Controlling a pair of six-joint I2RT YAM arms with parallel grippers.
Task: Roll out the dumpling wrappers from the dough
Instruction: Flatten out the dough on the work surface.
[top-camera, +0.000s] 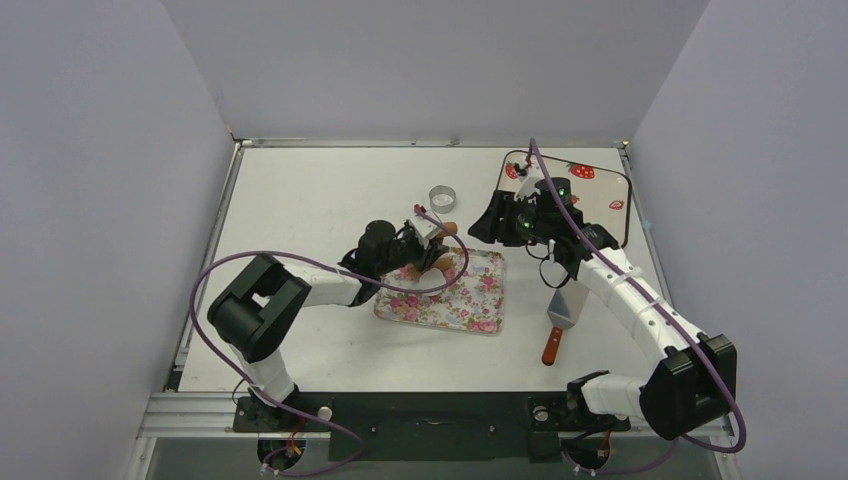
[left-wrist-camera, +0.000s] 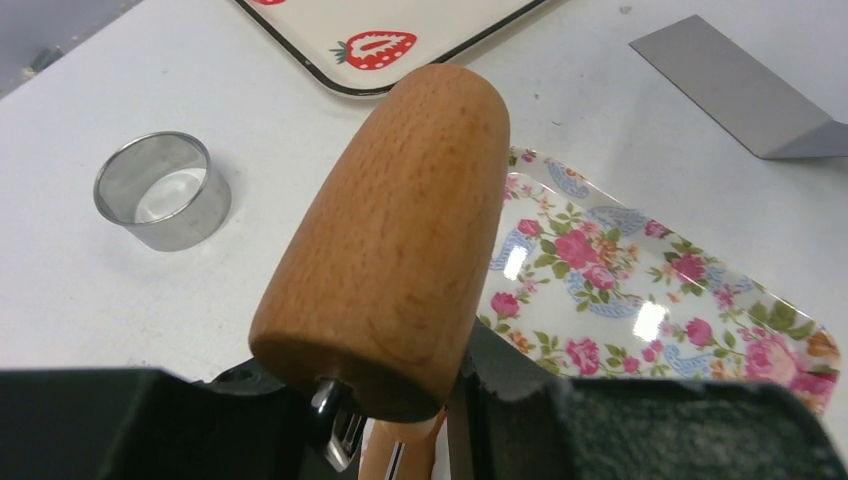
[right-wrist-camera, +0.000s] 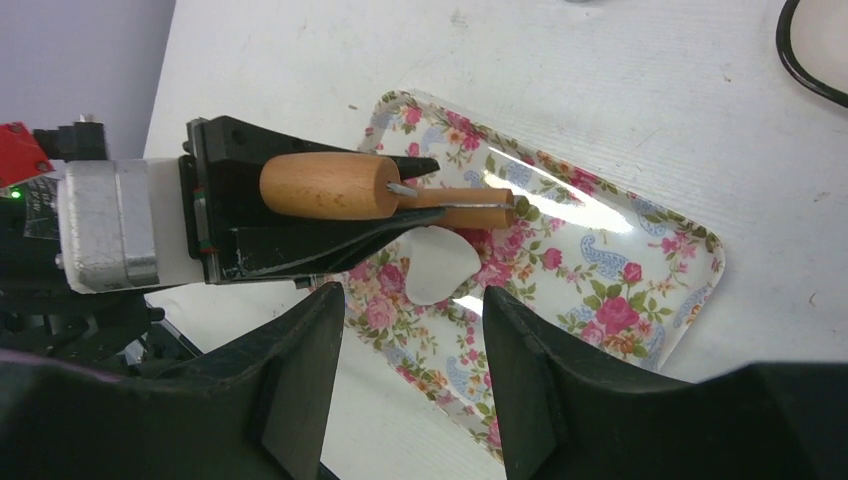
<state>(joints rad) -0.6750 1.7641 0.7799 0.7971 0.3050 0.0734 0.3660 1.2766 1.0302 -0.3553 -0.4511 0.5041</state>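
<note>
At frame centre, the left gripper (top-camera: 428, 250) holds a wooden roller (top-camera: 441, 264) over the floral tray (top-camera: 475, 300). A metal ring (top-camera: 442, 198) sits just above; a red-handled spatula (top-camera: 558, 322) lies to the tray's right.

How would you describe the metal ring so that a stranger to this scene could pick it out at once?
Start at the white table and find the floral tray near its middle. Beyond the tray's far edge stands the metal ring. It alone is a short, hollow, shiny silver cylinder, unlike the flat tray and the wooden roller.
</note>
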